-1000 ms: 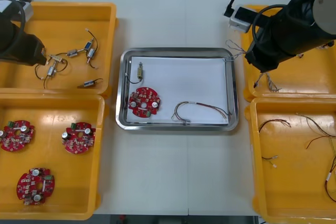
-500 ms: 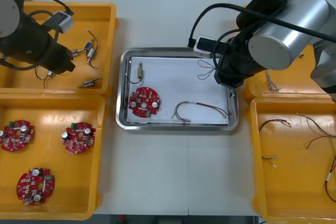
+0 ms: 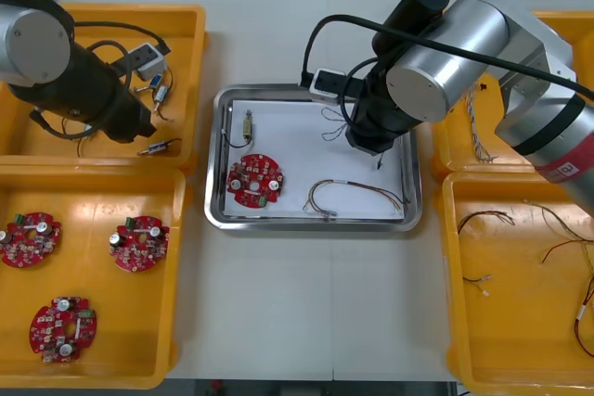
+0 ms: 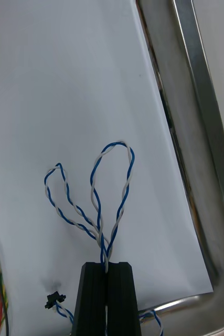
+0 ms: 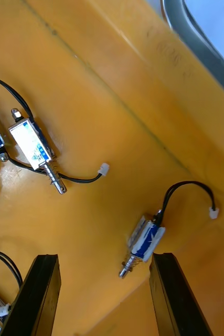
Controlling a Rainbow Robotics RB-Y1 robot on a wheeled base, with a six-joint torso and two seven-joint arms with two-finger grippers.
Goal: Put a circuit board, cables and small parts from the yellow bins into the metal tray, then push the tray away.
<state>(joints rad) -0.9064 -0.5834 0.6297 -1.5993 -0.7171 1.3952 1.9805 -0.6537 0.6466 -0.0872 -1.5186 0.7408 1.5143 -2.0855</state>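
R gripper (image 4: 106,265) over metal tray (image 3: 316,224), twd 3 o'clock of its centre. Jaws pinched on twisted blue and white cable (image 4: 98,199), loops spread past tips over tray's white inside. L gripper (image 5: 106,260) in far-left yellow bin (image 3: 102,25), approx 4 o'clock corner, jaws wide. Small metal part (image 5: 146,239) lies betw them, nearer one finger.

light: bright, even | glare: streaks on metal tray (image 3: 316,223) rim | shadows: faint — soft on table (image 3: 306,312)
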